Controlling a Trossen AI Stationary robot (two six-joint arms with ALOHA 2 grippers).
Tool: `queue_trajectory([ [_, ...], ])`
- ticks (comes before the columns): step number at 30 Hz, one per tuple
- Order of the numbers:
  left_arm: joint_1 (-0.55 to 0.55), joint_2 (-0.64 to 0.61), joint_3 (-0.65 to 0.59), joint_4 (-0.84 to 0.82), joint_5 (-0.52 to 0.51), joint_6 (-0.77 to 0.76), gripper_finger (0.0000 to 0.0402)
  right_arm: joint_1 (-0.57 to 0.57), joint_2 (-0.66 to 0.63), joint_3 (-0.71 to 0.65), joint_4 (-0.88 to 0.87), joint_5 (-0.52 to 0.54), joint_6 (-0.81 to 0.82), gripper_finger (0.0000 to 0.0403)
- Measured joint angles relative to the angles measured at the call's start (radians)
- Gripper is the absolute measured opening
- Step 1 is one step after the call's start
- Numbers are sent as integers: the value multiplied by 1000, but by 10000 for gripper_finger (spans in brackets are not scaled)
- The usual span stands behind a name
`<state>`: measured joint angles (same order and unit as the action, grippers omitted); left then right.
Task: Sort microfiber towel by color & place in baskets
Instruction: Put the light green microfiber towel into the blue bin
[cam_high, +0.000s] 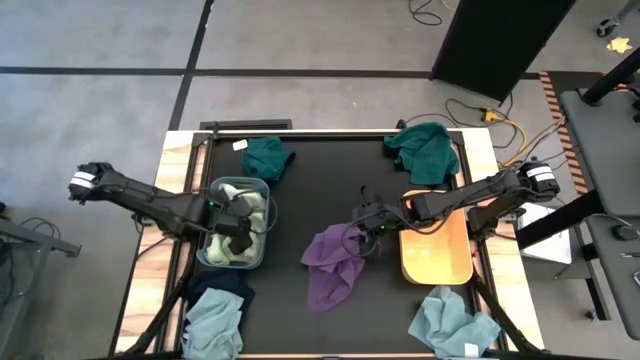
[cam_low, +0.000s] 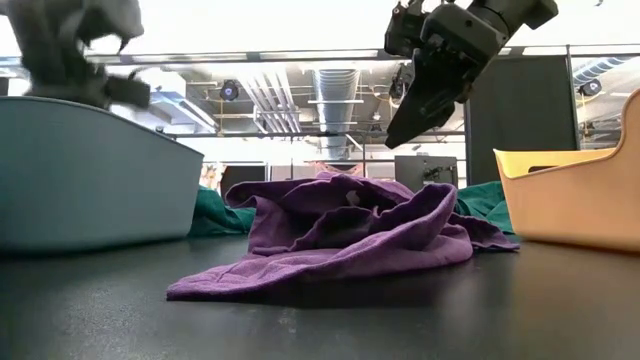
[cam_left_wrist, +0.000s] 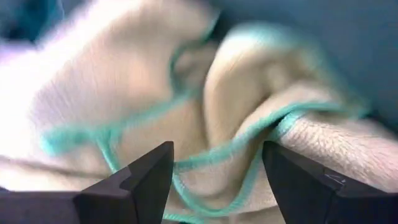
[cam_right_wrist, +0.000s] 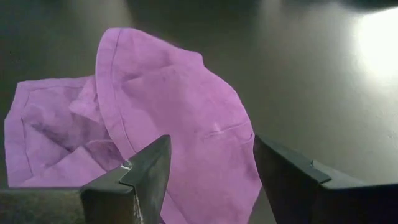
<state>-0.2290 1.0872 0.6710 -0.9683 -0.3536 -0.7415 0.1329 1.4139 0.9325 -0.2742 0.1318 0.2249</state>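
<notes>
A purple towel (cam_high: 334, 262) lies crumpled on the dark table mid-way; it also shows in the low view (cam_low: 340, 235) and the right wrist view (cam_right_wrist: 168, 118). My right gripper (cam_high: 368, 225) hangs open just above its far-right part (cam_right_wrist: 208, 171), touching nothing. My left gripper (cam_high: 240, 232) is open over the grey-blue basket (cam_high: 258, 190), close above pale yellow-green towels (cam_left_wrist: 205, 99) with teal edging that lie inside. The orange-tan basket (cam_high: 437, 250) stands right of the purple towel.
Dark teal green towels lie at the far edge (cam_high: 268, 157) and far right (cam_high: 425, 150). Light blue-grey towels lie at the near left (cam_high: 213, 322), on a navy one (cam_high: 222, 288), and near right (cam_high: 452, 322). Bare table lies between the baskets, far of the purple towel.
</notes>
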Motion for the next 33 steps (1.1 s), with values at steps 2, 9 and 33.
queue_trajectory([
  [2,12,-2,-66,27,32,-26,231,0,0,0,8,0,0,219],
  [9,20,-14,-199,48,110,-126,231,0,0,0,18,0,-6,219],
  [33,18,-120,197,-192,52,-69,231,-7,-5,11,-8,48,7,219],
])
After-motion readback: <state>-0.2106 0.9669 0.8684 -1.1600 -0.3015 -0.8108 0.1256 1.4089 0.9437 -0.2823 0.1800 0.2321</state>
